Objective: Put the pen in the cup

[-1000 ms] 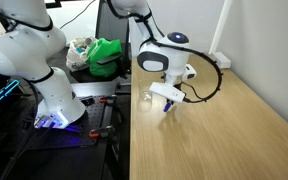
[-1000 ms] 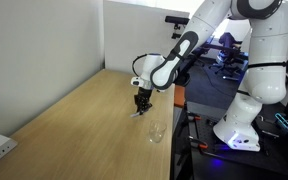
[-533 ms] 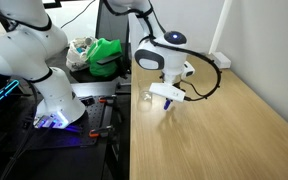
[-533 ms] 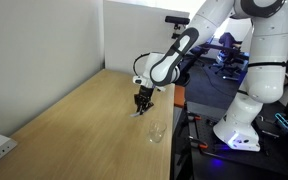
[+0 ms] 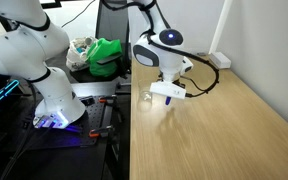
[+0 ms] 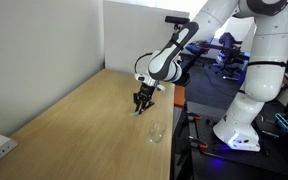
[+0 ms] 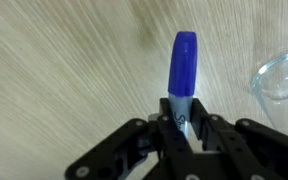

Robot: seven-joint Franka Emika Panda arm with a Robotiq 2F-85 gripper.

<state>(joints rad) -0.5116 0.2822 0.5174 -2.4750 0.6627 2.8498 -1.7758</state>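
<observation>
**Pen in grip and rising from bench; cup not yet reached**

Wrist view: the gripper has its jaws closed narrowly on the pen, clamped near the pale end. The blue cap projects forward past the fingertips. Light wood grain of the bench fills the background. No contact between pen and bench can be confirmed from this angle. The rim of the clear cup shows at the right edge of this view, near the pen but apart from it.

Exterior views: the gripper points down over the bench, near the edge that faces the dark floor. The cup stands upright near that same edge, close to the gripper and empty as far as can be seen. The pen is small but can be made out here.

Change noted: compared with one second ago, the wrist and gripper sit slightly higher in one exterior view. The cup has not moved.

Assessment: the pick-up appears complete and the lift has begun. Carrying the pen over the cup and releasing it remain outstanding.

Risk: the cup is small, light-looking and transparent, and the pen is longer than the cup is tall. A poorly centred drop may tip the cup or leave the pen on the rim.
</observation>
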